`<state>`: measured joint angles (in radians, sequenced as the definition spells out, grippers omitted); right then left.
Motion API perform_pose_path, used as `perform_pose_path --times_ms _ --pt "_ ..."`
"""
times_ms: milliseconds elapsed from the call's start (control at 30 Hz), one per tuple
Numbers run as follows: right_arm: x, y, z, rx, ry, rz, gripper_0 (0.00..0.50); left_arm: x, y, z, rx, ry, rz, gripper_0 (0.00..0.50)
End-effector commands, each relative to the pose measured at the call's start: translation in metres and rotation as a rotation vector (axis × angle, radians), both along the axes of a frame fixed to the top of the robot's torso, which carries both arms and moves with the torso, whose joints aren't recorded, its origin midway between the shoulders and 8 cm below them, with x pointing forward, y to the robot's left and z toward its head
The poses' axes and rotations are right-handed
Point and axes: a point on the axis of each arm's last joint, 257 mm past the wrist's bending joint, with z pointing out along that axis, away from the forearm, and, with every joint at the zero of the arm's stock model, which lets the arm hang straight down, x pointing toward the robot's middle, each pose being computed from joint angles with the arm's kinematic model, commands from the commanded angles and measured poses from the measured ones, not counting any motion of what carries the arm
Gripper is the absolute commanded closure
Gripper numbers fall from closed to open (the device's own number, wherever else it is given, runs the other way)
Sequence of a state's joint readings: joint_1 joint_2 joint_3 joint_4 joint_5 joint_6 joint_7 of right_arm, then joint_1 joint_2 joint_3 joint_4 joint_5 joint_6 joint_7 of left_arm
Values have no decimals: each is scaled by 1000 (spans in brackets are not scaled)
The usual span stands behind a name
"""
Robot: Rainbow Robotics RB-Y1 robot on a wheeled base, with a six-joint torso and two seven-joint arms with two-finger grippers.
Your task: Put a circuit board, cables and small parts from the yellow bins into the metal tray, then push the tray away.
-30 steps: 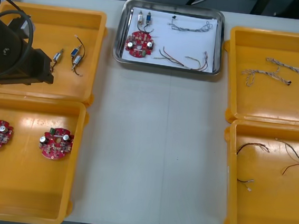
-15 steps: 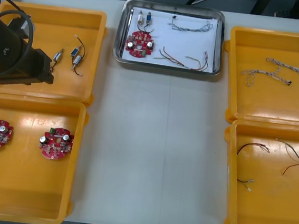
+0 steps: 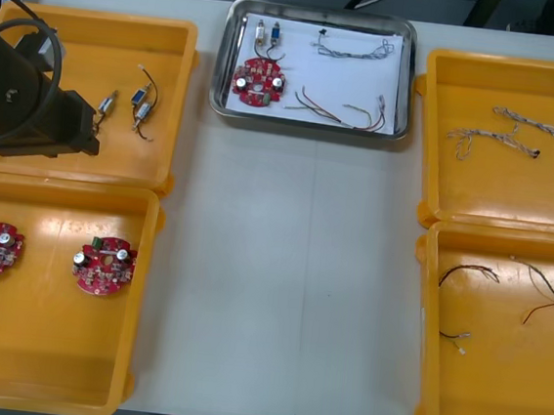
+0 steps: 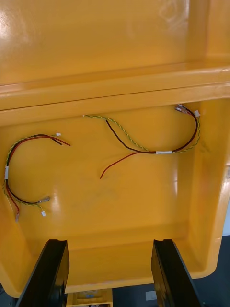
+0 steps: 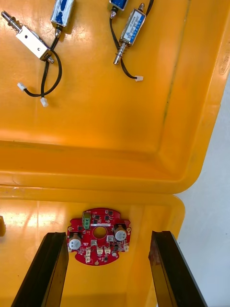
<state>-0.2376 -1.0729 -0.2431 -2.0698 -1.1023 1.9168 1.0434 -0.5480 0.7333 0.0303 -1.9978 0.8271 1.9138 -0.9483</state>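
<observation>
Because the metal tray, at the desk's far edge, already holds a circuit board, cables and small metal parts, left hand and right hand hover open above yellow bins.

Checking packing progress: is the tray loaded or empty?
Loaded: the tray holds a circuit board, two small metal parts and several cables on its white inside.
</observation>
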Motion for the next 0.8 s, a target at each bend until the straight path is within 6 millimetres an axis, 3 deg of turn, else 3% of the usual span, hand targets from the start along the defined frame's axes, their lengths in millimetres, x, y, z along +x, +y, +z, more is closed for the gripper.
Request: perform_pose_path --times_ms 33,800 --pt "8 12 5 -22 -43 80 0 -4 9 5 20 -5 39 0" --pt "24 24 -7 -11 -90 86 0 -4 9 5 20 -5 39 0"
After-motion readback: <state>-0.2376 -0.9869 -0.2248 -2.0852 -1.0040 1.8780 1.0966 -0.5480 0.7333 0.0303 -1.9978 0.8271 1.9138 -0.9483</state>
